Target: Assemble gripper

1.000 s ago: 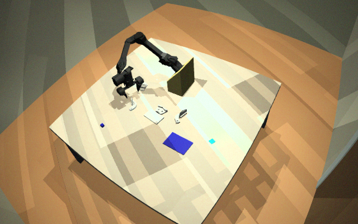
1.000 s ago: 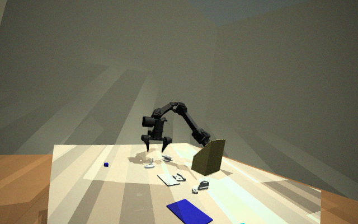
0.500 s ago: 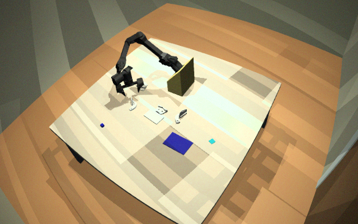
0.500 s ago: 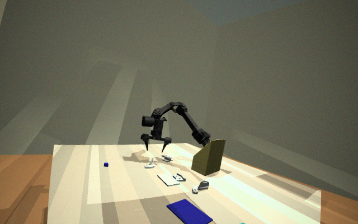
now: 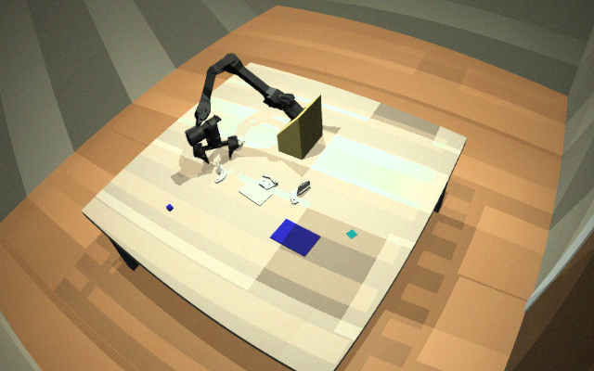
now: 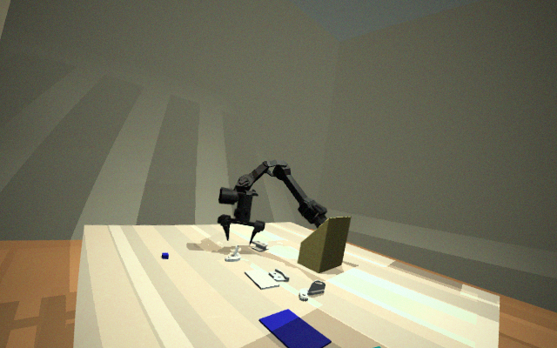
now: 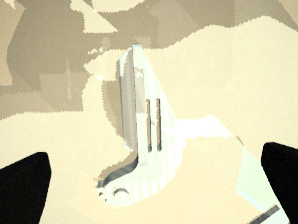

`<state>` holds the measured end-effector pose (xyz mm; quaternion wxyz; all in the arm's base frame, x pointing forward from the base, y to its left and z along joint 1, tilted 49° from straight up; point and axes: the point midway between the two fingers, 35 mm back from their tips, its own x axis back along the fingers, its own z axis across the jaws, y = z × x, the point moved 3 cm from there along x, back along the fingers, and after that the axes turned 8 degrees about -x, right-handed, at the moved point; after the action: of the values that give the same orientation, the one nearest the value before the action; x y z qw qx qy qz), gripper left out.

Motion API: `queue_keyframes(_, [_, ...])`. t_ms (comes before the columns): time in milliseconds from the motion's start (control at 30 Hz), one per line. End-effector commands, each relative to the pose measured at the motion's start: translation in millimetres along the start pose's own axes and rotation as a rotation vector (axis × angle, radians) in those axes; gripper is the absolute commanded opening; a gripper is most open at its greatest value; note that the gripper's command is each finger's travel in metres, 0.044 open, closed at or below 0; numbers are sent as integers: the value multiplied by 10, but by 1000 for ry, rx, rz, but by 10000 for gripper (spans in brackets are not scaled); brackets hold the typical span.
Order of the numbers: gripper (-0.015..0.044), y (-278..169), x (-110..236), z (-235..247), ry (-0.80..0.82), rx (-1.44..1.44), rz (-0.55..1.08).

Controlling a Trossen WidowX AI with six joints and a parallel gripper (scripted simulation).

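Note:
My gripper (image 5: 219, 160) (image 6: 239, 242) (image 7: 160, 160) is open and empty, pointing down above one white jaw (image 5: 221, 176) (image 6: 232, 258) (image 7: 155, 172). In the wrist view this jaw lies between the two fingers, its long end up and its toothed round end at lower left. The other jaw (image 5: 294, 199) (image 6: 304, 295) lies farther right, its long end dark. Between the jaws lie a flat white plate (image 5: 255, 195) (image 6: 261, 279) and a small white part (image 5: 267, 184) (image 6: 278, 276) at its edge. Another white part (image 5: 240, 143) (image 6: 259, 246) is partly hidden behind the gripper in the top view. I cannot tell which is base or housing.
A tall olive block (image 5: 302, 134) (image 6: 324, 248) stands in front of the arm's base. A small blue cube (image 5: 170, 207) (image 6: 164, 256) lies on the left. A blue flat rectangle (image 5: 295, 237) (image 6: 295, 328) and a teal square (image 5: 352, 234) lie toward the front right.

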<state>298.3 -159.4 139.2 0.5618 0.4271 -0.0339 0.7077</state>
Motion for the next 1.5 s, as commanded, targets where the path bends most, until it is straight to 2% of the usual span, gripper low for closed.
queue_keyframes(0, [440, -25, -69, -26, -4, 14, 6])
queue_keyframes(233, [440, -27, -93, -26, -4, 14, 6])
queue_keyframes(1200, [440, -26, -558, -27, -3, 14, 5])
queue_keyframes(1467, [440, -25, -568, -27, -2, 14, 5])
